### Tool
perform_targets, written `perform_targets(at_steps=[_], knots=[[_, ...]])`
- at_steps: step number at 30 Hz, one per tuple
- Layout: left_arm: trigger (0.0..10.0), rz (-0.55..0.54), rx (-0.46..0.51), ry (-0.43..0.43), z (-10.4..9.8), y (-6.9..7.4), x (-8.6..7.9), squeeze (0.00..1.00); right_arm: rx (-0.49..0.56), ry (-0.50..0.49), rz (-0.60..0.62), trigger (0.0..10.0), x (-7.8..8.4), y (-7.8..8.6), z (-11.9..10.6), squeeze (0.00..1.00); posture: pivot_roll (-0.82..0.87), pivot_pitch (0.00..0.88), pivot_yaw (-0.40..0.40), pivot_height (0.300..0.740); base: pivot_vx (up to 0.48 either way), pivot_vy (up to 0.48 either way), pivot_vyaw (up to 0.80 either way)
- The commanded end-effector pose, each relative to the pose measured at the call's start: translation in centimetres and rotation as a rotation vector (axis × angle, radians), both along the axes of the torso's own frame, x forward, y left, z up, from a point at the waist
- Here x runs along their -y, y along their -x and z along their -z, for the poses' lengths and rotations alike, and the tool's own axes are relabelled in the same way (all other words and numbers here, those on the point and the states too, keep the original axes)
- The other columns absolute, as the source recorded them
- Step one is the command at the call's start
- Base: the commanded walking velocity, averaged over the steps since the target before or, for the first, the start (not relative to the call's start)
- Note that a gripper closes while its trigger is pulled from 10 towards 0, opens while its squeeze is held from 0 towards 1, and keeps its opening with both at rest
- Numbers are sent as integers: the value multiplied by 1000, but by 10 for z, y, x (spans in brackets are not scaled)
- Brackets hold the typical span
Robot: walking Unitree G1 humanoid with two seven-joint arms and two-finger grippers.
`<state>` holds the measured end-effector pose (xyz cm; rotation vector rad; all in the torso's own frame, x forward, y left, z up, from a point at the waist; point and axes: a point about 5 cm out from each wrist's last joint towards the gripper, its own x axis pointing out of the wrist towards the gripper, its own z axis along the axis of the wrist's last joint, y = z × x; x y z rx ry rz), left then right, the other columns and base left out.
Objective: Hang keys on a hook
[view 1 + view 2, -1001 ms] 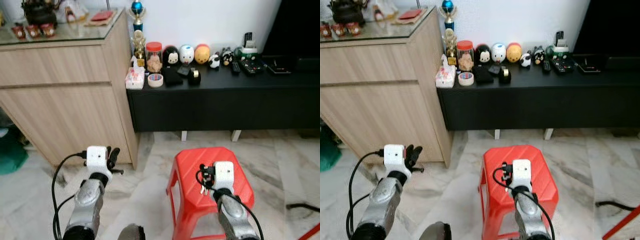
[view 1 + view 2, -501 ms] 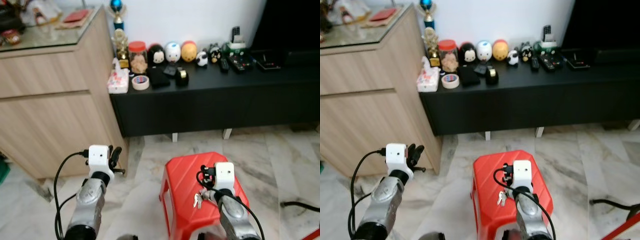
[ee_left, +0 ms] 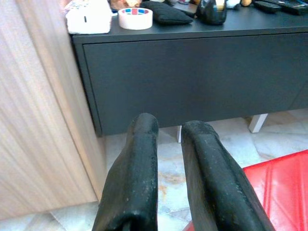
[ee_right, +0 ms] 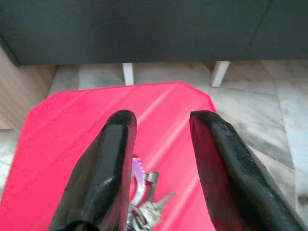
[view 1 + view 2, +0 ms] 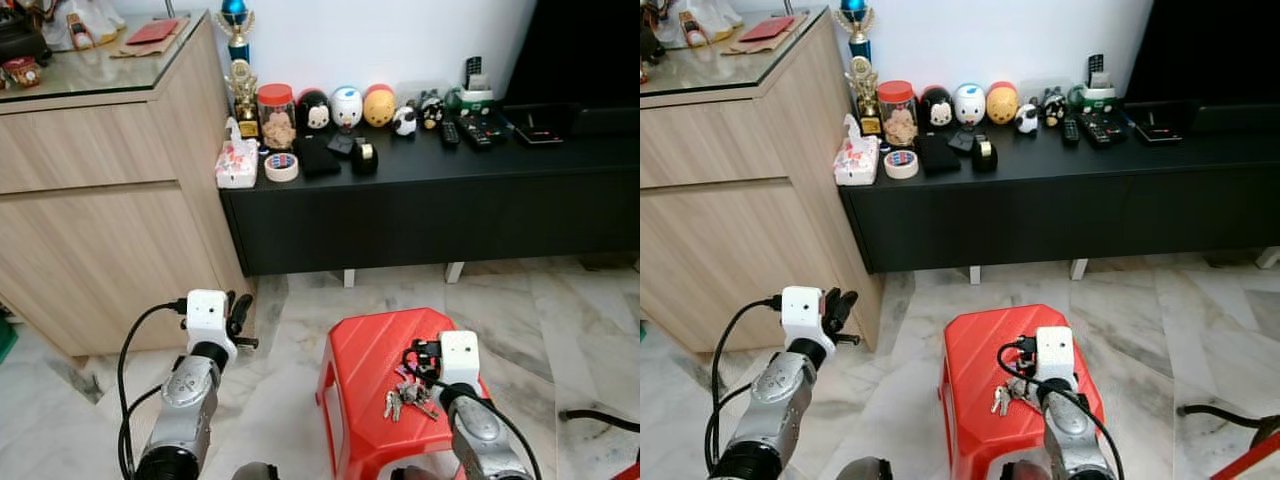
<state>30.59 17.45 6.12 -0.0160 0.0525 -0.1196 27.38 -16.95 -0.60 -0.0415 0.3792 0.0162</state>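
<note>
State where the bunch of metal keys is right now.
The bunch of metal keys lies on the red plastic stool, on the robot's right, just below the open right pincer.

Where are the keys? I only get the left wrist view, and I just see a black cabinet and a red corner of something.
Observer: The bunch of silver metal keys lies on top of the red plastic stool. That stool is your red corner.
Operator: Is the other arm holding them?
Observer: No. The right gripper hovers just above the stool, and in the right wrist view its fingers stand apart, with the keys lying loose beside one of them.
Operator: What else is on the black cabinet?
Observer: Further along its top stands a row of round toy heads, in black, white and orange.
</note>
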Motion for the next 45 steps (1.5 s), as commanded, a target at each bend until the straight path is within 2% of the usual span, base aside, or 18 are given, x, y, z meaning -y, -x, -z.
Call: perform_targets(at_steps=[1, 5, 24, 33, 37, 39, 42, 45], knots=[[10000, -3, -15, 2, 4, 2, -2, 0, -13, -3, -1, 10000, -1, -1, 1, 0, -59, 0, 21, 640, 0, 0, 0], [10000, -2, -15, 2, 4, 1, -2, 0, -15, -3, -2, 10000, -2, -1, 1, 0, -60, 0, 21, 640, 0, 0, 0], [10000, 9, -19, -13, 5, 2, 0, 0, -44, 9, -23, 10000, -3, 1, 4, 0, -55, 0, 17, 640, 286, 0, 0], [10000, 6, -21, -13, 6, 2, 0, 0, -113, 65, -77, 10000, -1, 6, 13, 0, -54, 0, 17, 640, 0, 0, 0], [10000, 7, -23, -12, 7, 2, 0, 0, -163, 117, -156, 10000, -1, 10, 18, 0, -57, 0, 18, 640, 0, 0, 0], [10000, 9, -25, -12, 7, 3, 0, 0, -208, 168, -239, 10000, -1, 15, 23, 0, -57, 0, 18, 640, 0, 0, 0], [10000, 11, -26, -12, 8, 3, 0, 0, -237, 164, -289, 10000, -2, 18, 26, 0, -57, 0, 19, 640, 0, 0, 0], [10000, 11, -28, -12, 8, 4, -1, 0, -288, 154, -442, 10000, -9, 25, 31, 0, -55, 0, 19, 640, 0, 0, 0]])
